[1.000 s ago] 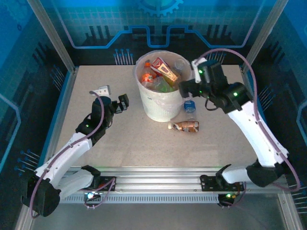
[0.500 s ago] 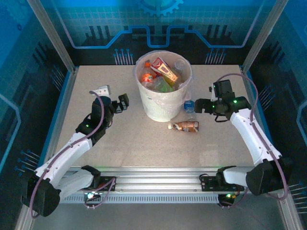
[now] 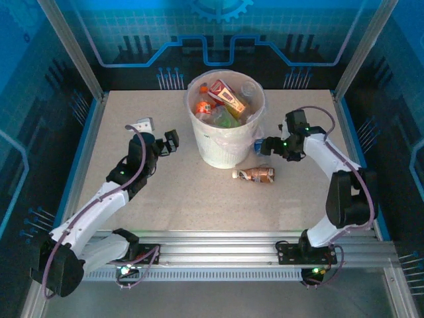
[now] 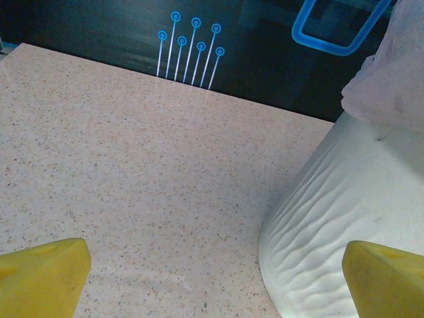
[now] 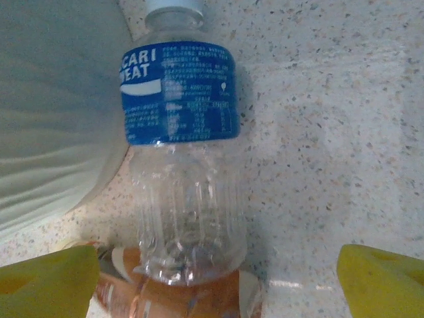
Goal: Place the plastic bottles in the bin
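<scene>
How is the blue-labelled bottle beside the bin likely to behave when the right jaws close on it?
The blue-labelled bottle looks empty and clear, so probably light. Its ribbed, seemingly thin wall may well buckle under a squeeze. Being round and smooth, it could roll towards the bin or the brown bottle nearby.
</scene>
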`<action>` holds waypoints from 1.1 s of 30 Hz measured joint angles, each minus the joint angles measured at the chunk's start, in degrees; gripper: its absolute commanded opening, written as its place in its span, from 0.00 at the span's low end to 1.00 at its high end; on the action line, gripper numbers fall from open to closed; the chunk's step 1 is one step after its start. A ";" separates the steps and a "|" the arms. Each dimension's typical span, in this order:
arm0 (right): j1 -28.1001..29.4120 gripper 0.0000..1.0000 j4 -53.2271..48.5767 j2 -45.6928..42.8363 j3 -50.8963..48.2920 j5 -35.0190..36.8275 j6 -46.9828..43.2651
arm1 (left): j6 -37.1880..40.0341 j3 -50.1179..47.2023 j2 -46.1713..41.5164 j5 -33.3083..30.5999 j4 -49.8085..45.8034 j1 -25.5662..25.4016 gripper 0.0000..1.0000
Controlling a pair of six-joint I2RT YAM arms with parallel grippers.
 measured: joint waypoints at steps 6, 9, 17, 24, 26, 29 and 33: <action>-0.02 0.90 1.46 6.49 3.28 -0.37 -0.37 | 0.00 0.00 0.15 -0.02 -0.02 0.00 0.99; -0.02 0.90 1.86 8.81 4.66 -1.09 -0.79 | 0.00 0.00 0.15 -0.02 -0.02 0.00 0.99; 0.00 0.87 2.99 13.84 7.39 -1.53 -1.25 | 0.00 0.00 0.15 -0.02 -0.02 0.00 0.99; -0.02 0.79 3.08 16.87 7.43 -0.15 -1.53 | 0.00 0.00 0.15 -0.02 -0.02 0.00 0.99; -0.09 0.77 3.02 17.05 7.43 0.66 -1.64 | 0.00 0.00 0.15 -0.02 -0.04 0.00 0.99; -0.39 0.75 2.91 17.07 7.72 1.79 -1.68 | 0.00 0.00 0.15 -0.02 -0.04 0.00 0.99; -1.16 0.68 2.91 17.35 8.33 2.67 -1.97 | 0.00 0.00 0.15 -0.02 -0.04 0.00 0.99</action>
